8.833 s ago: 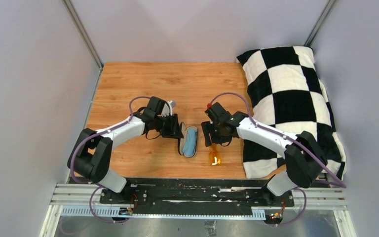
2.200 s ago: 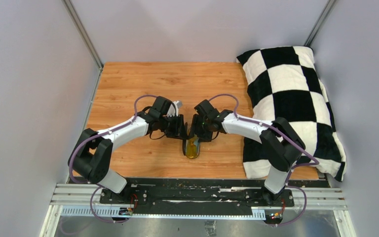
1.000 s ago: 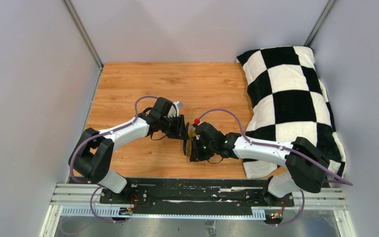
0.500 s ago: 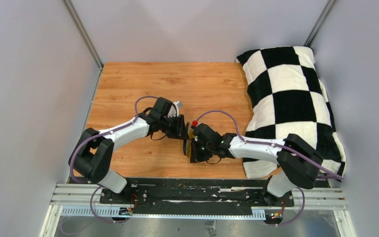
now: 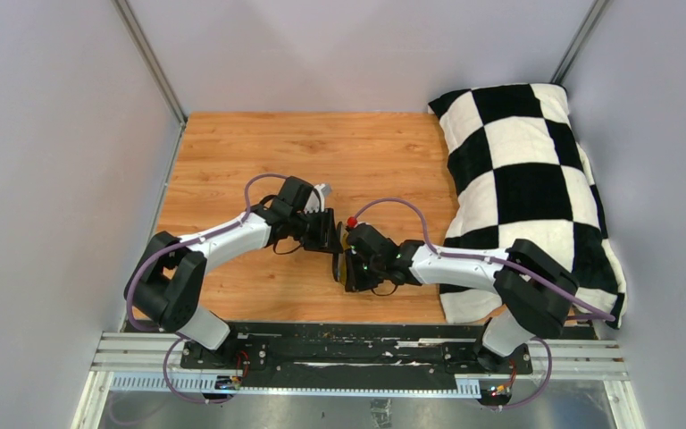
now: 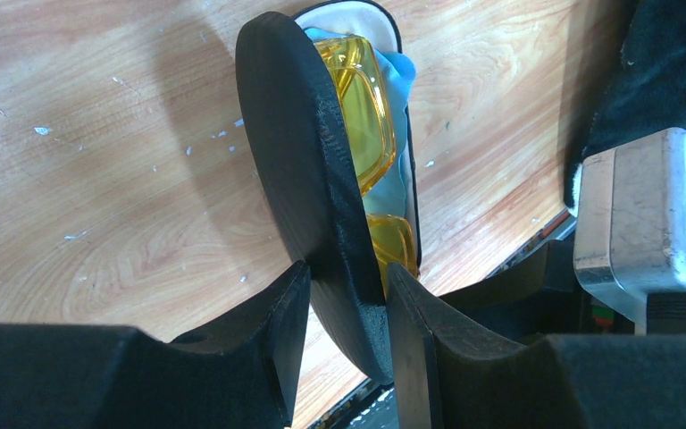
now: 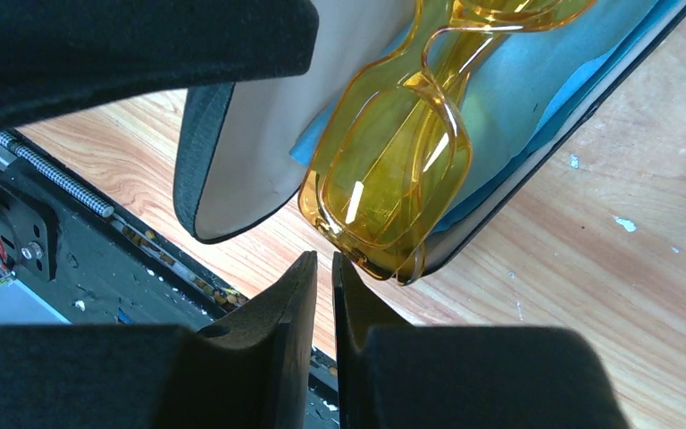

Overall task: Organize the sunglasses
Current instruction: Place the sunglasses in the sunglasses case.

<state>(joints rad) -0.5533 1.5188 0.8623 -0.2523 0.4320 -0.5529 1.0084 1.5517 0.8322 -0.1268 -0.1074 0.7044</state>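
Right gripper (image 7: 324,261), nearly closed and empty, sits nose-to-end with the slim, see-through amber-orange sunglasses (image 7: 391,179).
They lie just past its tips, long way pointing away, inside the black oval case (image 6: 304,161); the left gripper (image 6: 347,279) pinches that case open.

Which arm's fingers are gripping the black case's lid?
The left fingers: they clamp the black lid, which stands on edge. The right fingers are nearly together with nothing between them, close to one end of the sunglasses.

You have one pair of sunglasses (image 7: 393,170): amber-yellow, translucent, folded, lying flat on the light-blue cloth (image 7: 518,94) inside the open black case (image 7: 259,152), running 1 to 7 o'clock in the right wrist view.
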